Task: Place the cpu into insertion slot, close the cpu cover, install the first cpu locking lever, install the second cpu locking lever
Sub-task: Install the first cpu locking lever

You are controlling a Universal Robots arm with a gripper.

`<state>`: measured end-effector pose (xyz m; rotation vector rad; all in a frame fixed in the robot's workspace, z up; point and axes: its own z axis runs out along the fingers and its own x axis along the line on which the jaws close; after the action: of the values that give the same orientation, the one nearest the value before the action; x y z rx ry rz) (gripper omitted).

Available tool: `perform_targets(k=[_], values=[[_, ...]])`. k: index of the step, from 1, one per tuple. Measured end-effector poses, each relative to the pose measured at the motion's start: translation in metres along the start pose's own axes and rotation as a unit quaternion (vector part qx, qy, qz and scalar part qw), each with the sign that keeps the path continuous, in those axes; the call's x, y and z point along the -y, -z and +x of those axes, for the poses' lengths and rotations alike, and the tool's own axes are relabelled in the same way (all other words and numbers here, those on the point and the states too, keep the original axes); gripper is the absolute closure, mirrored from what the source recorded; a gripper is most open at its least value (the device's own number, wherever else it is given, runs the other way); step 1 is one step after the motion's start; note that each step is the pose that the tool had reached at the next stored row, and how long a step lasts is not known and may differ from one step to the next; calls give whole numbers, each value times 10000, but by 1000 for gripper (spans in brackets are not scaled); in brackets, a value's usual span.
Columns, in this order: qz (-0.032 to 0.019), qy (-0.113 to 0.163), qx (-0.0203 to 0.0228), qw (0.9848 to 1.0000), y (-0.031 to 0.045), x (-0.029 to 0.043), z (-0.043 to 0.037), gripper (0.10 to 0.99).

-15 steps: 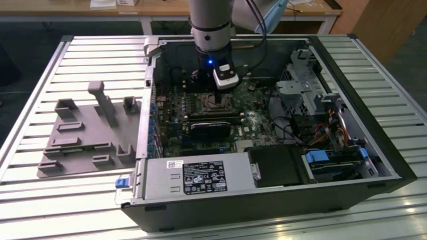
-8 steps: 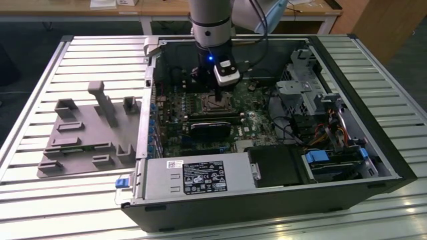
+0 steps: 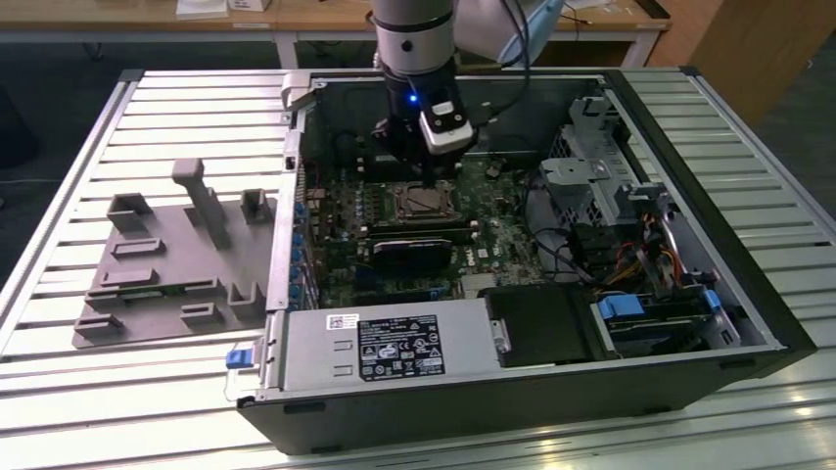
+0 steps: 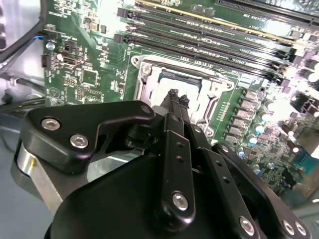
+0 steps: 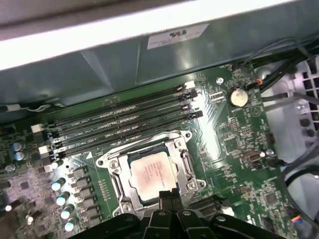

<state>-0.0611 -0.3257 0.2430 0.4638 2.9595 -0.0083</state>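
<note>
The gripper (image 5: 167,195), fingertips pressed together and holding nothing, hangs over the near edge of the insertion slot (image 5: 185,162), where the cpu (image 5: 152,175) lies flat under the closed cpu cover (image 5: 111,165), beside the memory slots (image 5: 124,122).

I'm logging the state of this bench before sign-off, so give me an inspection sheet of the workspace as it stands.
Surface: slatted metal table carrying an open computer case.
Job's things: cpu lies flat in the insertion slot; the cpu cover frames it, apparently down.
Clutter: grey moulded fixture tray on the exterior view's left, beside the case.
Grippers: gripper hovers just over the socket's edge, fingertips together, holding nothing.
Cables: bundled wires by the drive bays on the exterior view's right.
Surroundings: wooden desk behind the table.
</note>
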Motion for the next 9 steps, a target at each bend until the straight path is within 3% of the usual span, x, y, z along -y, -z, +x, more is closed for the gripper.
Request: perform_targets(k=[5,9], values=[[4,10,7,10000,115,-2,-16,984],[2,12,8,10000,136,-2,-19,984]])
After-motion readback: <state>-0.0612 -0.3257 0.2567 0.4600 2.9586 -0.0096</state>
